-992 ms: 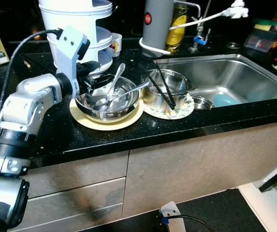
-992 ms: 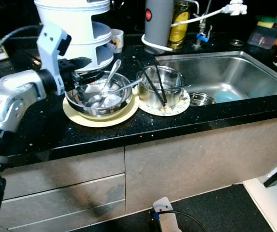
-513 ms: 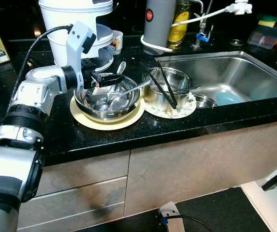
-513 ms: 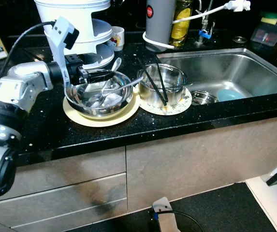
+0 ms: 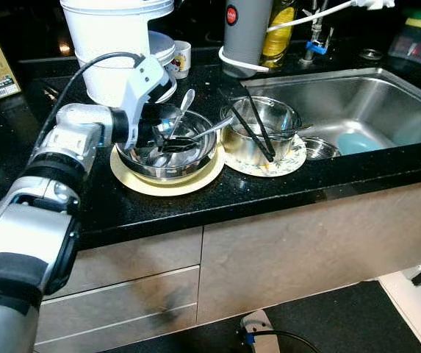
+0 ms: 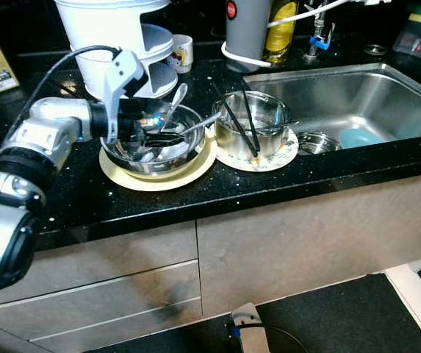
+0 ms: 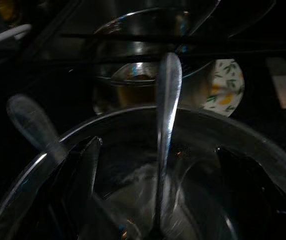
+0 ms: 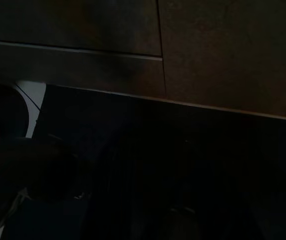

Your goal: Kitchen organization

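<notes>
Gleaming round steel bowl (image 5: 167, 151) (spoons (image 5: 183, 105) inside)

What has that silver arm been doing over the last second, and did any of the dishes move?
The left gripper has swung from above the left rim of the steel bowl down into it, fingers now open around the spoon handles. Nothing is gripped yet. The bowl, its yellow plate, the pot with chopsticks and the sink look unmoved.
</notes>
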Controlling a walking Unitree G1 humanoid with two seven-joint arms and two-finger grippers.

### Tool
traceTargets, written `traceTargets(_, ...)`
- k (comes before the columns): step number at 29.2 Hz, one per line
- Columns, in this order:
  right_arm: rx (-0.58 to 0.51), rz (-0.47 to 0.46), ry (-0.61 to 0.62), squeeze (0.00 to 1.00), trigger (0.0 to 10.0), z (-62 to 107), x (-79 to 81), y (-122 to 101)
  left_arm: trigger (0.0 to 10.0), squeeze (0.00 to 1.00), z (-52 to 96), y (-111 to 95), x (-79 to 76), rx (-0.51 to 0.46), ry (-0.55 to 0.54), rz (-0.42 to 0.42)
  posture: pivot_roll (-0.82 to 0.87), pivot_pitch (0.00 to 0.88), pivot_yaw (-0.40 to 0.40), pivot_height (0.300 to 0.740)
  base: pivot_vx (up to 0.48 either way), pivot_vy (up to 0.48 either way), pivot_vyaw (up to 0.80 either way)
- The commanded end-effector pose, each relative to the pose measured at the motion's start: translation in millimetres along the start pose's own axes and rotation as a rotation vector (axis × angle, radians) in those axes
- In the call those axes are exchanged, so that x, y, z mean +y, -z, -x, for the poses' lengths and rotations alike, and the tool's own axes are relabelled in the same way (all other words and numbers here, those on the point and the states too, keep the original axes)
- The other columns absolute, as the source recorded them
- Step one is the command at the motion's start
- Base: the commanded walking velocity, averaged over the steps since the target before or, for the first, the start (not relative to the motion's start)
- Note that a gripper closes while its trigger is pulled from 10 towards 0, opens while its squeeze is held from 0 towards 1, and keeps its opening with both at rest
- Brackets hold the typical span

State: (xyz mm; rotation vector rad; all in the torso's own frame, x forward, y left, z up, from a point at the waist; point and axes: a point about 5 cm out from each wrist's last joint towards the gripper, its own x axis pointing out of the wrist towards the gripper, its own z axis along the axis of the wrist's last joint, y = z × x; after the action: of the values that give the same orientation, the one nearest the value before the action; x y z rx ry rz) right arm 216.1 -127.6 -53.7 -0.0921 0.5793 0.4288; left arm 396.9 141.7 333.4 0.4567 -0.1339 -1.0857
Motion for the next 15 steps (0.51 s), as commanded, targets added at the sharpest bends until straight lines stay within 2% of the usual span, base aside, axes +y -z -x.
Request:
traceTargets(1, 0.028, -0.04, 0.02, 0.0, 10.0, 4.6, 0.4, 10, 10.0, 0.0, -1.8, 1, -1.3, 0.025, 0.029, -0.008, 0.05, 0.206, 0.031, 0.74, 0.0, 0.0, 0.0)
traceTargets(7, 0.03, -0.045, 0.026, 0.0, 10.0, 5.3, -0.7, 11, 10.0, 0.0, -5.1, 14, -4.5, 0.128, 0.021, -0.046, 0.05, 0.206, 0.031, 0.74, 0.0, 0.0, 0.0)
traceTargets(15, 0.027, -0.047, 0.027, 0.0, 10.0, 5.2, -1.1, 11, 10.0, 0.0, -7.4, 18, -6.2, 0.155, 0.024, -0.06, 0.05, 0.211, 0.033, 0.74, 0.0, 0.0, 0.0)
